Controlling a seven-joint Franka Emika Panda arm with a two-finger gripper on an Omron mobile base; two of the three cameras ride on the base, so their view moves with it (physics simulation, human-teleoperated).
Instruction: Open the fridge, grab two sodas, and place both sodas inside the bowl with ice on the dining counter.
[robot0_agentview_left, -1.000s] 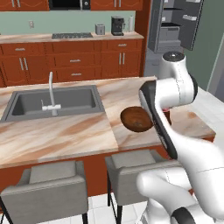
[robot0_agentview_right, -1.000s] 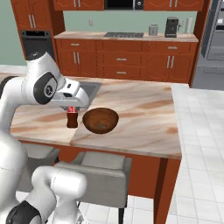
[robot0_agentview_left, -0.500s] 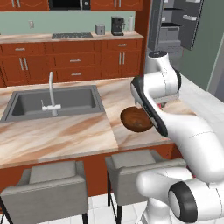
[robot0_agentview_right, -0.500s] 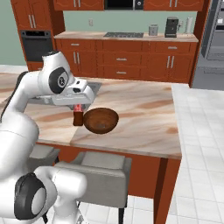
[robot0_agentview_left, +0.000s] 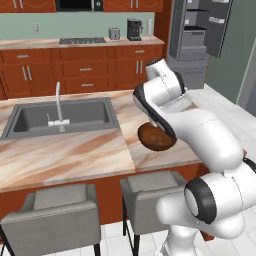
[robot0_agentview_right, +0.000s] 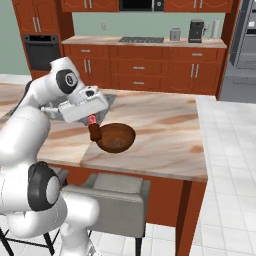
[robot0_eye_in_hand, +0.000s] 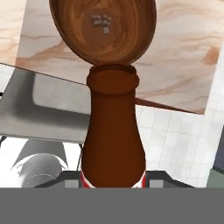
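The gripper (robot0_agentview_right: 93, 125) hung over the dining counter (robot0_agentview_right: 165, 145), its jaws clamped on a soda (robot0_agentview_right: 93, 131) that pointed downward, a dark brownish-red bottle-like shape with a red band near the fingers. In the hand view the soda (robot0_eye_in_hand: 113, 131) reached toward the near rim of the bowl (robot0_eye_in_hand: 103, 27), where a few small pale bits lay on the bottom. From the right base view the soda hung just beside the bowl's (robot0_agentview_right: 116, 137) left rim; whether it touched I could not tell. The bowl (robot0_agentview_left: 156, 137) sat close to the counter's near edge, with grey stools (robot0_agentview_right: 107, 202) tucked below. To the right of the bowl the stone lay open out to the counter's end. To the left were the sink (robot0_agentview_left: 60, 118) and faucet (robot0_agentview_left: 59, 107). Far off on the right the fridge (robot0_agentview_left: 200, 42) stood with a door swung open.
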